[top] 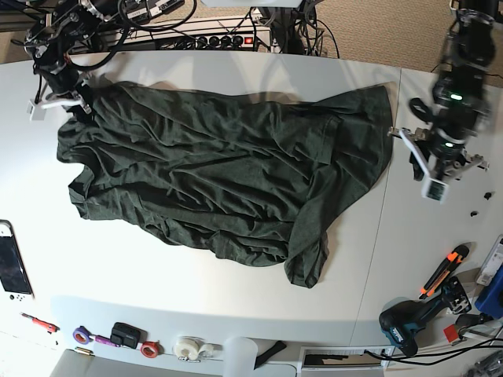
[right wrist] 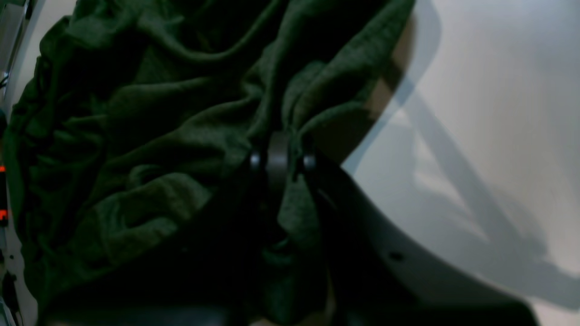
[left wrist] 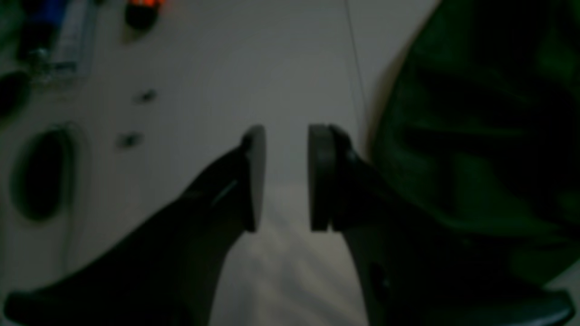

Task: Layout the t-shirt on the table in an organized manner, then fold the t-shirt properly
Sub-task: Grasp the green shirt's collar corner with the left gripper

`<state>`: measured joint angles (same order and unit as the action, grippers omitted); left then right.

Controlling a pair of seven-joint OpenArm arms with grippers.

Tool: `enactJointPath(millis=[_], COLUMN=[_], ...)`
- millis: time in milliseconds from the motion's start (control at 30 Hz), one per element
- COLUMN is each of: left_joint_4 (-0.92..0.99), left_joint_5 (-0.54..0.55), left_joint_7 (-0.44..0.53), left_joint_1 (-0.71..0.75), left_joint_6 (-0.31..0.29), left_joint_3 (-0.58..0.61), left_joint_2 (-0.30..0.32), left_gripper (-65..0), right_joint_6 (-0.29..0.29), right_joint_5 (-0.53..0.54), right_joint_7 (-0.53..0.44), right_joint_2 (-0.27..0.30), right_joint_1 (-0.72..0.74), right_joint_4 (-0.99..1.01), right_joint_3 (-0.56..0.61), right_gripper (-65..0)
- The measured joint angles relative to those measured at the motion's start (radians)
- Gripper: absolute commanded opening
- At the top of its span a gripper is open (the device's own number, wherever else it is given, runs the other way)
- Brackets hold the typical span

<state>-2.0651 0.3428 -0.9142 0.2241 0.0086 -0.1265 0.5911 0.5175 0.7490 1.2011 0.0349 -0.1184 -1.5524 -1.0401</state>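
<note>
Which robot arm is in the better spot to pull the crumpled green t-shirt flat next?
Probably the right. The right gripper is already pinched on a fold of the dark olive-green t-shirt at its corner. The left gripper is open over the white table, beside the shirt's edge and holding nothing.
</note>
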Motion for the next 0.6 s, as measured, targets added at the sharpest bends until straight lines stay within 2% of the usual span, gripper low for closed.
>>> enactJointPath(millis=[167,300,433,600], left_joint_4=[0.022,0.123,0.259,0.351], left_joint_5=[0.367,0.534,0.681,0.727], left_joint_7=[-0.003,-0.045,-0.092,-0.107], left_joint_1=[0.048,0.101,0.162,0.171], left_joint_6=[-0.204,-0.296,-0.395,-0.435], left_joint_3=[-0.208,-0.262,-0.261,-0.261], left_joint_2=[-0.091,-0.105,-0.113,-0.162], left_gripper=[-48.0,-48.0,-48.0,-48.0], right_joint_6=[0.0,0.001,0.023,0.019], right_joint_5=[0.034,0.037,0.032,0.008], right_joint_7=[-0.005,0.011,0.045,0.071], right_joint_2=[0.001,0.008,0.04,0.093], right_joint_1=[-0.029,-0.032,-0.033,-0.038], right_joint_4=[-0.001,-0.002,-0.001,0.0], right_joint_3=[0.0,0.0,0.0,0.0], right_gripper=[-62.3,-62.3,-62.3,-62.3])
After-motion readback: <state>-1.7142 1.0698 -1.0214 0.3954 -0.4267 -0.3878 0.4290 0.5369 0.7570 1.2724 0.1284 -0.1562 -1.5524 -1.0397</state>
